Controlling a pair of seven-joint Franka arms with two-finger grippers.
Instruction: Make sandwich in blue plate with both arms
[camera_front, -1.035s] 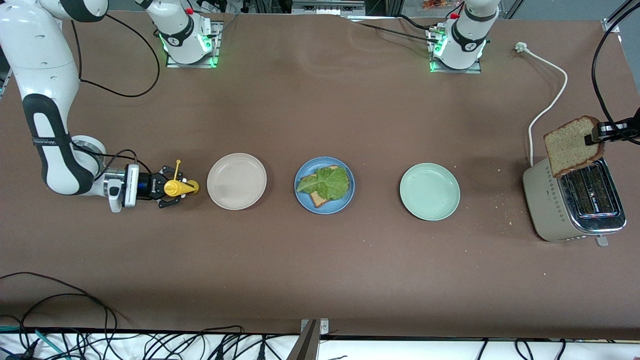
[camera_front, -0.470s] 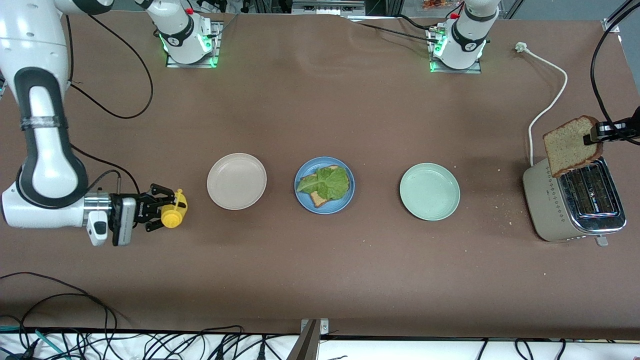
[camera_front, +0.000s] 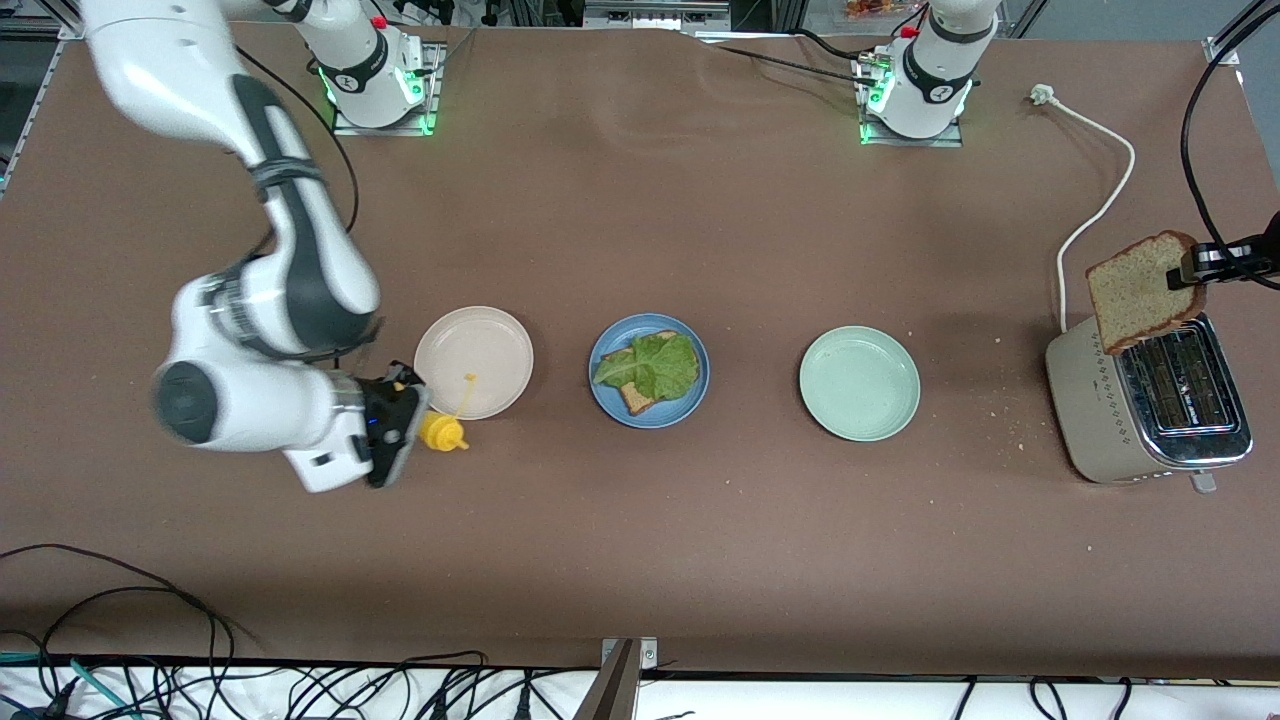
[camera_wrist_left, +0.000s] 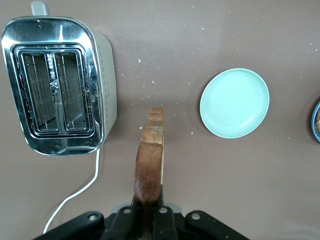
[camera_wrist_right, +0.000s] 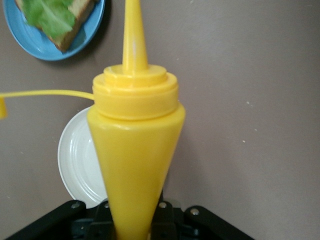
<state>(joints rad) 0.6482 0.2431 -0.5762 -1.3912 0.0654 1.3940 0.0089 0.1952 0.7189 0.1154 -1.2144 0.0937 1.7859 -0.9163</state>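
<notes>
The blue plate (camera_front: 649, 385) sits mid-table with one bread slice (camera_front: 637, 398) and a green lettuce leaf (camera_front: 652, 366) on it; it also shows in the right wrist view (camera_wrist_right: 55, 47). My left gripper (camera_front: 1200, 268) is shut on a second brown bread slice (camera_front: 1140, 291) held in the air over the toaster (camera_front: 1150, 410); the slice shows edge-on in the left wrist view (camera_wrist_left: 149, 167). My right gripper (camera_front: 400, 420) is shut on a yellow squeeze bottle (camera_front: 441, 433), held over the table beside the beige plate (camera_front: 473, 362). The bottle (camera_wrist_right: 134, 150) fills the right wrist view.
A pale green plate (camera_front: 859, 383) lies between the blue plate and the toaster, and shows in the left wrist view (camera_wrist_left: 234, 103). The toaster's white cord (camera_front: 1095, 205) runs toward the left arm's base. Crumbs lie near the toaster. Cables hang at the table's front edge.
My right arm has swung the yellow bottle from the table's end toward the beige plate, turning its nozzle toward the blue plate. The left arm and bread have not moved.
</notes>
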